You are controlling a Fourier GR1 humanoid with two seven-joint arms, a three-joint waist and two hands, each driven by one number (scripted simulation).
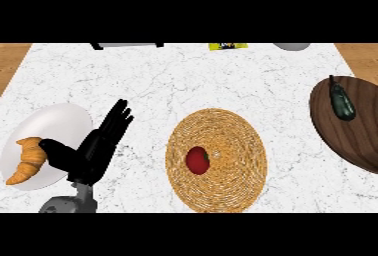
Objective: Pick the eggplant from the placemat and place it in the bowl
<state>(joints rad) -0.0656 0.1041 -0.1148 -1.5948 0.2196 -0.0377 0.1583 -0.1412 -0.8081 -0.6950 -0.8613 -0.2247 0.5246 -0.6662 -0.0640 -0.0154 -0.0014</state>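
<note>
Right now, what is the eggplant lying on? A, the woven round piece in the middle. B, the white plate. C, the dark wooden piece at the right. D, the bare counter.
C: the eggplant lies on the dark wooden piece at the right, while the woven piece holds only a red fruit.

The light is bright and even over the white counter; it seems to come from above; shadows are very weak, also beside the black left hand and around the woven mat; the dark eggplant carries small pale highlights; the mat and the white plate look stretched, taller than wide.
</note>
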